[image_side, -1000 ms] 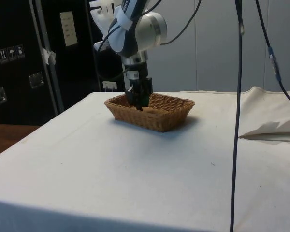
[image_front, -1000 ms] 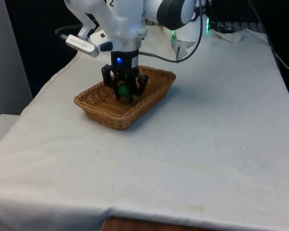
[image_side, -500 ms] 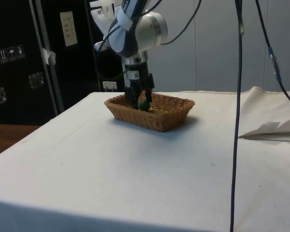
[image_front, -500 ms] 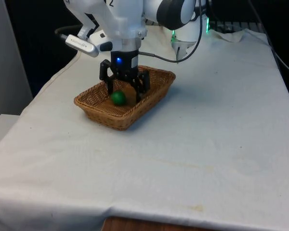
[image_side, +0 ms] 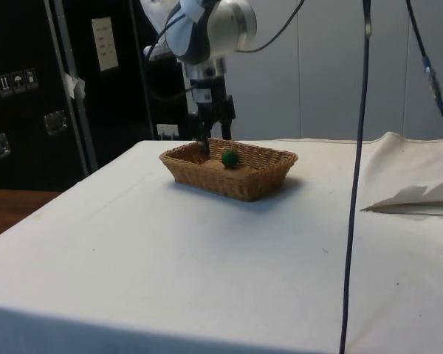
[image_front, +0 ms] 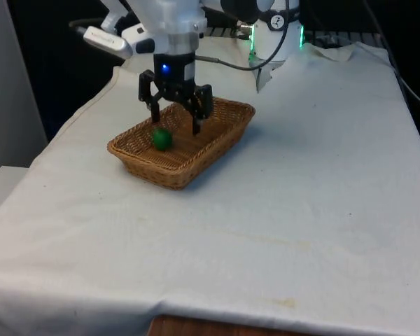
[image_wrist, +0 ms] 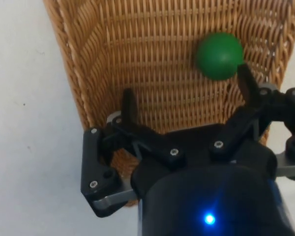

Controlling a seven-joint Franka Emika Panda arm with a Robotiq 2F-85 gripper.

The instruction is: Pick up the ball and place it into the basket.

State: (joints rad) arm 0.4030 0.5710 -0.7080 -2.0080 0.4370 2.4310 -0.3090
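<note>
The claw [image_front: 175, 120] hangs spread wide and empty above the basket [image_front: 227, 136]; the wrist view shows the green ball [image_wrist: 219, 55] lying free on the weave.

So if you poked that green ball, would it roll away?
Probably a little. The ball looks round and smooth, so it should roll easily. The woven basket has raised sides around it, which would likely stop it. The gripper hangs open above.

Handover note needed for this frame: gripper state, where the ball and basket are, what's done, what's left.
Gripper: open, empty, above the basket.
Ball: green, lying loose on the basket floor, towards the front view's left; apart from the fingers.
Basket: wicker, on the white cloth.
Done: ball is in the basket.
Left: probably just clearing the arm away.
</note>
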